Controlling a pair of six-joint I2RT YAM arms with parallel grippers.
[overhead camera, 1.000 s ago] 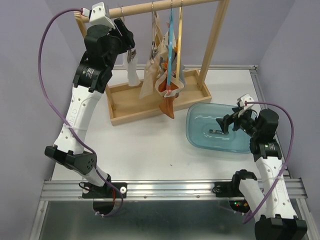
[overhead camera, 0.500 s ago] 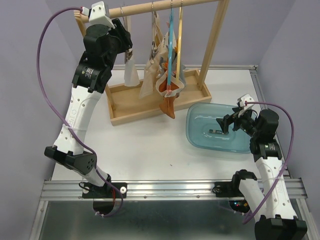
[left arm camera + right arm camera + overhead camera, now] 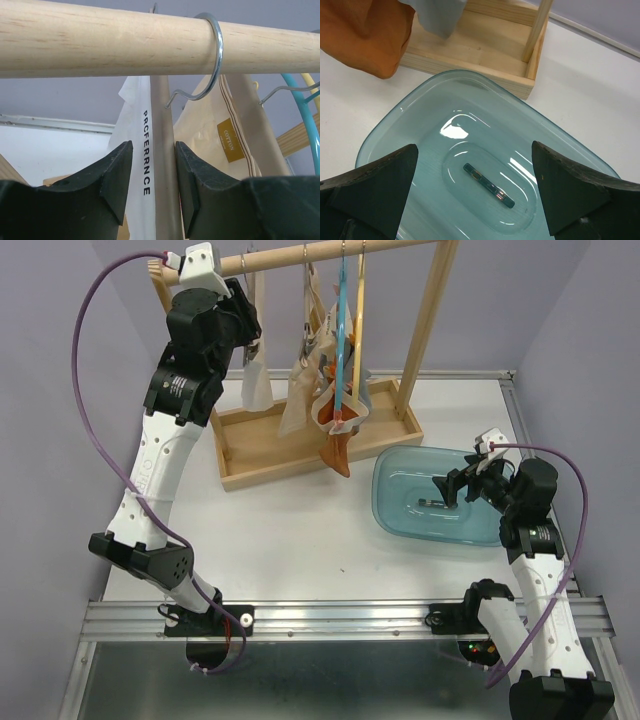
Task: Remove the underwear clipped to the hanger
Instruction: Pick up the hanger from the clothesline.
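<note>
The underwear hangs from a wooden rod (image 3: 300, 255) on clip hangers. The white underwear (image 3: 255, 388) hangs at the left, the beige (image 3: 298, 400) beside it, and the orange-brown (image 3: 338, 450) and grey (image 3: 358, 400) lower at the middle. My left gripper (image 3: 250, 340) is high under the rod. In the left wrist view my left gripper (image 3: 152, 150) is closing on the white underwear's lettered waistband (image 3: 137, 130) and a beige strip beside it. My right gripper (image 3: 445, 490) is open and empty over the blue tub (image 3: 400, 515). It is also open in the right wrist view (image 3: 474, 147).
The rack stands in a wooden tray (image 3: 240, 455) with a slanted post (image 3: 430, 320) at the right. A metal hook (image 3: 217, 55) loops over the rod. Blue (image 3: 341, 330) and yellow (image 3: 358, 320) hangers hang at the middle. A small dark strip (image 3: 487, 185) lies in the tub.
The white underwear has swung slightly left. The right arm has not moved.
</note>
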